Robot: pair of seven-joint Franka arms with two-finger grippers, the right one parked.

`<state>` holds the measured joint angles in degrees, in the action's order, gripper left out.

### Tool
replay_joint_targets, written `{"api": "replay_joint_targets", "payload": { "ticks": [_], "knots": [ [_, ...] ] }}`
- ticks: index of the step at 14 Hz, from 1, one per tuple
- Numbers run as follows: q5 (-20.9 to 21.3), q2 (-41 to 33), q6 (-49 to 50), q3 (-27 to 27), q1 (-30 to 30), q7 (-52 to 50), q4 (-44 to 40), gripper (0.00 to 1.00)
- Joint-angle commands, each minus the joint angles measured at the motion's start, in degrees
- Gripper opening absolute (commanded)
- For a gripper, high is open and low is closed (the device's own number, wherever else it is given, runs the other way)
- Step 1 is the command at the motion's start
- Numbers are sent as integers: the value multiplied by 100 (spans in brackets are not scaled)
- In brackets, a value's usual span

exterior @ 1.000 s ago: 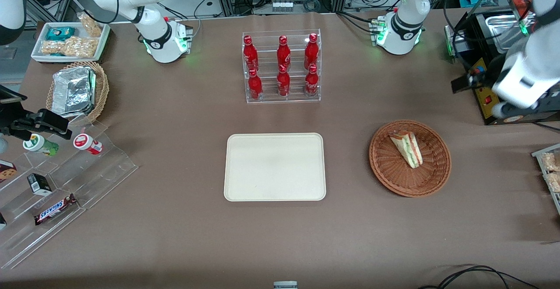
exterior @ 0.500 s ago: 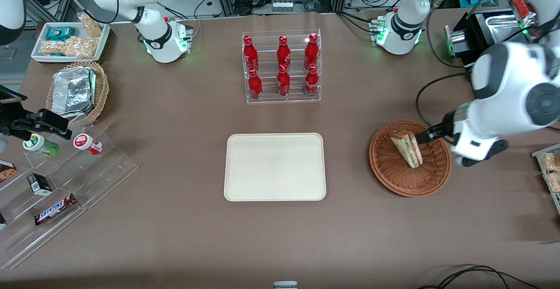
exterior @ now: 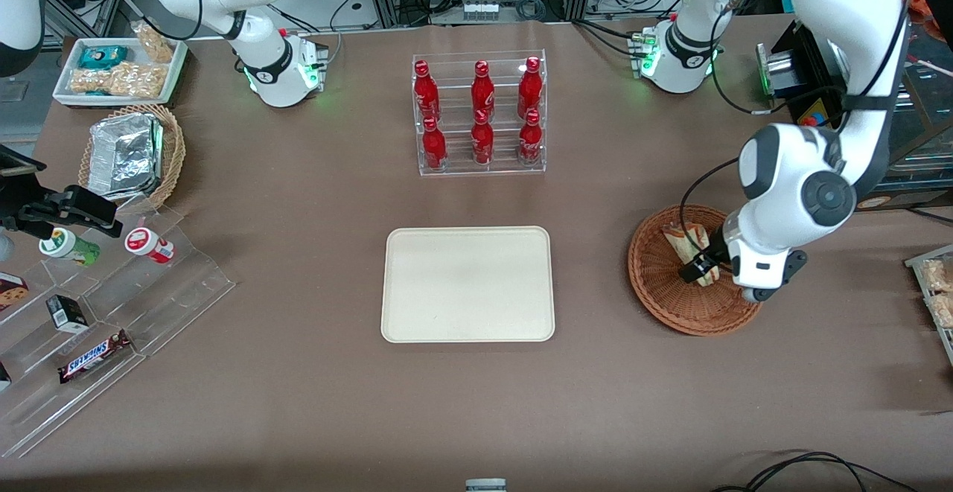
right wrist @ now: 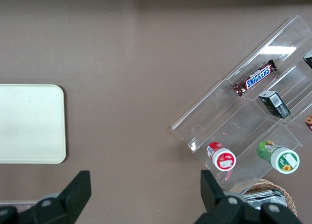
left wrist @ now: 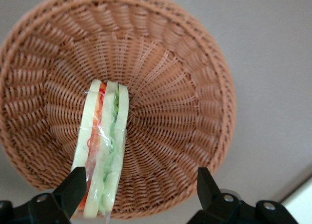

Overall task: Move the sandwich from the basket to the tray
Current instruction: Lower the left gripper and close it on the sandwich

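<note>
Within the last second the left arm has swung in from the right edge of the front view, and its gripper [exterior: 698, 269] now is still well above the basket [exterior: 663, 298], jaws spread, coming down towards the sandwich [left wrist: 103, 155] lying inside; the grasp looks imminent, the tray [exterior: 467, 283] at centre bare

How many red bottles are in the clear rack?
6 red bottles stand in the clear rack: three in the upper row, three lower, nearer the camera. None looks hidden. The gripper is over the basket.
</note>
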<state>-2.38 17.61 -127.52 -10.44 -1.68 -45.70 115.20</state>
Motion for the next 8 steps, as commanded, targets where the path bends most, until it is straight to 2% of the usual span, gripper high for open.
{"api": "replay_joint_targets", "payload": {
  "ticks": [1,5,8],
  "knots": [
    [36,118,-62,42,158,-168,81,100],
    [456,260,-45,51,212,-185,239,100],
    [484,278,8,51,212,-185,205,100]
  ]
}}
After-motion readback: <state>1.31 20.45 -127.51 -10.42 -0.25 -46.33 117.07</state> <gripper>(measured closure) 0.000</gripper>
